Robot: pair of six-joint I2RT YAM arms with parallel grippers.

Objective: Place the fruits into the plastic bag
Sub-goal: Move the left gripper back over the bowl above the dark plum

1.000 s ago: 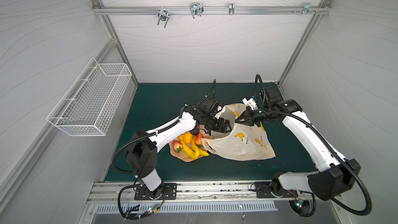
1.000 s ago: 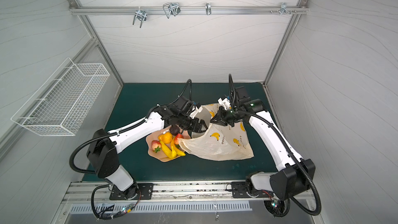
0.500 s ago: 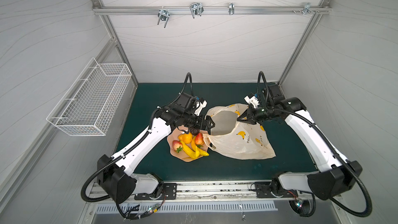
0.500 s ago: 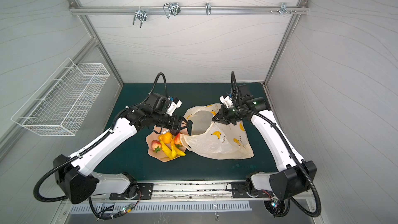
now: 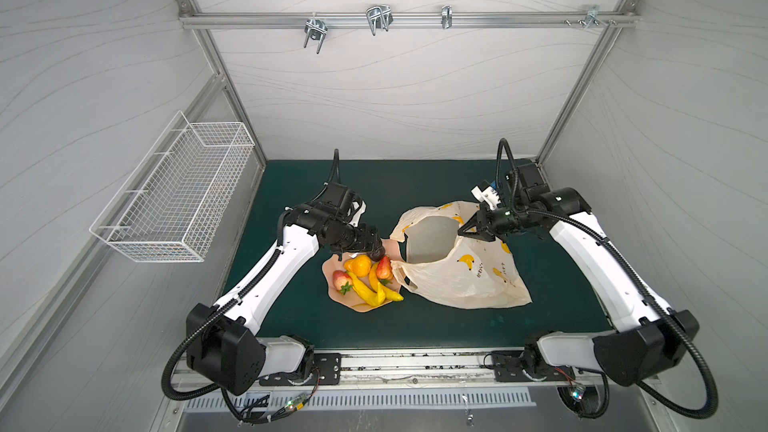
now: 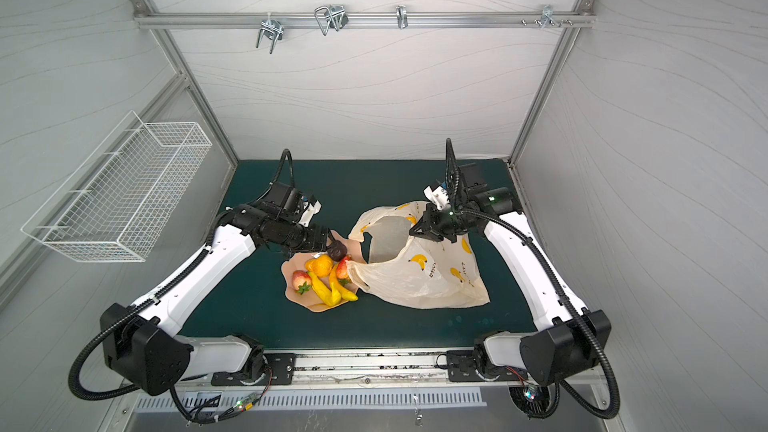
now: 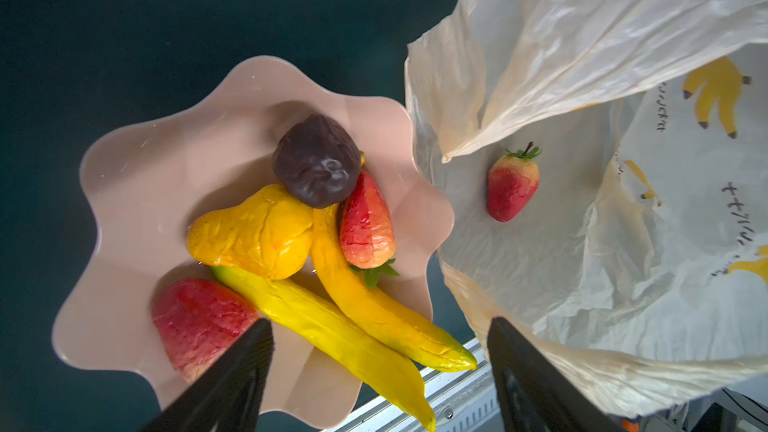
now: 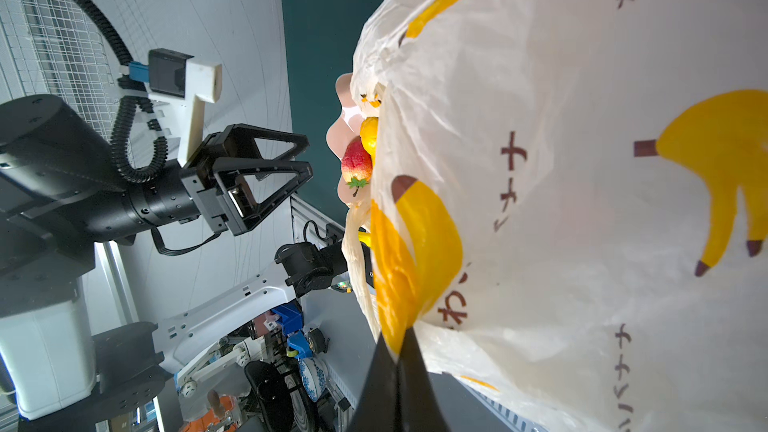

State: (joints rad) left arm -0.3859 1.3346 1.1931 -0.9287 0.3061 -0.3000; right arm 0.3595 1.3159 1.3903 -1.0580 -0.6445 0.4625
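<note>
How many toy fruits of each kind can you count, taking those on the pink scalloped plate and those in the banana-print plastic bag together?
Red toy strawberries with green leaves: 3 (two on the pink scalloped plate, one in the cream plastic bag)
Yellow toy bananas: 2
Orange lumpy toy fruit: 1
Dark brown wrinkled toy fruit: 1
Total: 7
</note>
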